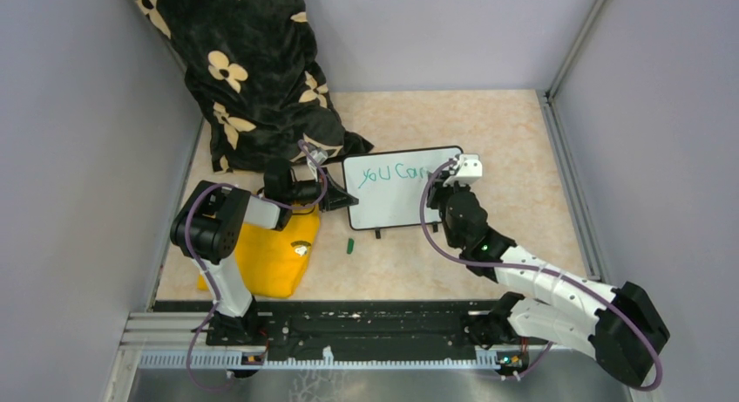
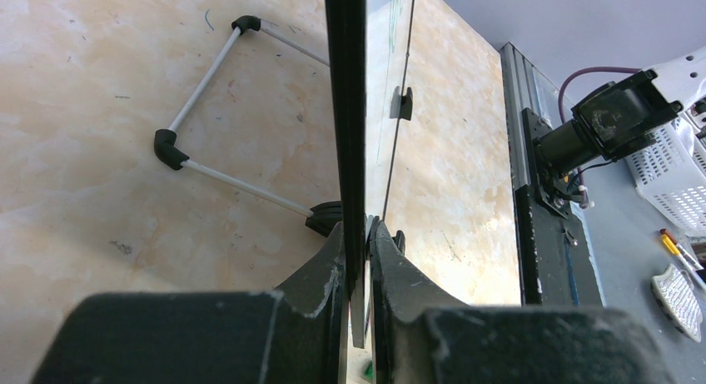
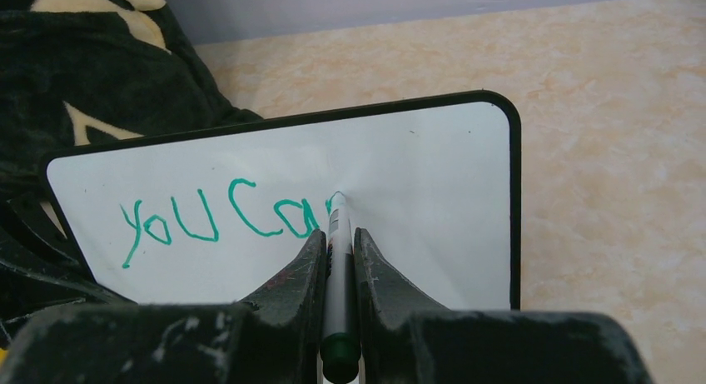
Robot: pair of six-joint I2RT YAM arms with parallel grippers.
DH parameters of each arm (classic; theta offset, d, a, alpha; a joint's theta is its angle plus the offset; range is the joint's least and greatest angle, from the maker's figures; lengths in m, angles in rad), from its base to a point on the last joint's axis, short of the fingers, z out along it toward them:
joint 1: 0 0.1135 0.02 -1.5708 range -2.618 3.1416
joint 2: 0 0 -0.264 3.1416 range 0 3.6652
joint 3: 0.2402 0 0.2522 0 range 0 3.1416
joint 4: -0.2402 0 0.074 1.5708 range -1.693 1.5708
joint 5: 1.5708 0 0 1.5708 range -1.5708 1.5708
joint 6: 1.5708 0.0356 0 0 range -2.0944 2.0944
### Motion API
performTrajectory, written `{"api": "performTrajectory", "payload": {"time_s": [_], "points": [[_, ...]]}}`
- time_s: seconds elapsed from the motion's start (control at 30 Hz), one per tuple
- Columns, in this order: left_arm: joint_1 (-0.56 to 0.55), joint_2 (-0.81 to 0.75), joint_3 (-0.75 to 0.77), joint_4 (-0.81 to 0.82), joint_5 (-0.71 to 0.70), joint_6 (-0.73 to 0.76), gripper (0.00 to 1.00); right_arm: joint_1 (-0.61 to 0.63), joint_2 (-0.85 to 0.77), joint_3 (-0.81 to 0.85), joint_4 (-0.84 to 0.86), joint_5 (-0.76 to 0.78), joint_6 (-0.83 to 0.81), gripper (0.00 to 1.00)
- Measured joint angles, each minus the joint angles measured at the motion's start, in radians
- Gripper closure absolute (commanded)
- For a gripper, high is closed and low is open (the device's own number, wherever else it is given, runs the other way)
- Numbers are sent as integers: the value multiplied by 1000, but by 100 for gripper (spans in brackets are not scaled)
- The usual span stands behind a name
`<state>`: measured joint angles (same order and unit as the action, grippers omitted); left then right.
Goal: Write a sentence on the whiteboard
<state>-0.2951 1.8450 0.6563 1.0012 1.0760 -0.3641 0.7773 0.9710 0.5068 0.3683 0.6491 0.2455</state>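
Right tool (image 3: 338,234) pinches green marker (image 3: 340,276), tip touching whiteboard (image 1: 401,206) at frame centre, ending unfinished sentence (image 3: 221,221) "you Can". Left tool (image 2: 356,226) clamps its left edge. Flowered cloth (image 1: 253,71) upper left.

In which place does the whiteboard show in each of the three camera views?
Top external: the whiteboard lies at the centre, between the two arms.
Left wrist: the whiteboard is seen edge-on, a dark strip up the middle, clamped by the left end effector.
Right wrist: the whiteboard fills the middle, face on.
Shared landmark: the beige table.
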Motion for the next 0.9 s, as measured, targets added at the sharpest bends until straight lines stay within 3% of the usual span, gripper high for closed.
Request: {"api": "performTrajectory", "payload": {"time_s": [0.9], "points": [[-2, 0, 2, -6, 0, 3, 100, -23, -76, -43, -81, 3, 48, 100]]}}
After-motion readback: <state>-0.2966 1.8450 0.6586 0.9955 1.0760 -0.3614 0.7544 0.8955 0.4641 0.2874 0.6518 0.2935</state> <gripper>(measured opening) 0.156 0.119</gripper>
